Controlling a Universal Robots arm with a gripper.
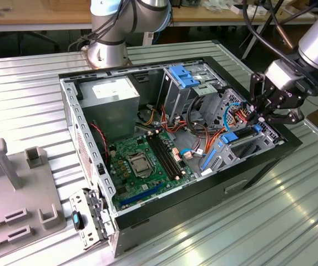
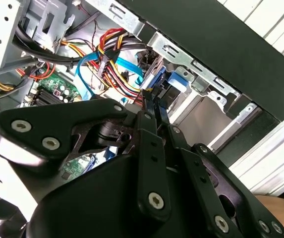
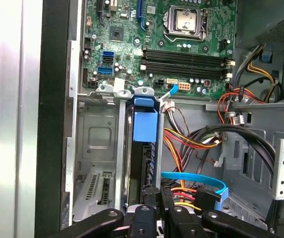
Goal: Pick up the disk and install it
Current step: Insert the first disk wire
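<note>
One open case (image 1: 269, 152) lies on its side on a ribbed metal table (image 1: 31, 83); inside it sit one green board (image 1: 142, 160), one grey power supply (image 1: 111, 97), one upper drive cage (image 1: 189, 83) with a light blue bracket (image 1: 182, 76), and a lower bay (image 3: 94, 163) at the case's edge on the exterior view's right; orange, red and yellow wires (image 3: 186, 141) run between cage and bay, and two thin blue cables (image 2: 85, 74) cross them. One arm's gripper (image 1: 261, 113) hangs over that bay; in both wrist views its black fingers (image 3: 154, 210) stand close together, nearly shut, at the near end of the disk (image 3: 142, 163), though whether they clamp it I cannot tell. The disk stands on edge in a slot of the bay, dark body between metal walls, its blue tab (image 3: 145, 124) toward the board; the slot beside it shows bare metal. One grey fixture (image 1: 14, 188) with several upright posts lies on the table at the exterior view's left.
</note>
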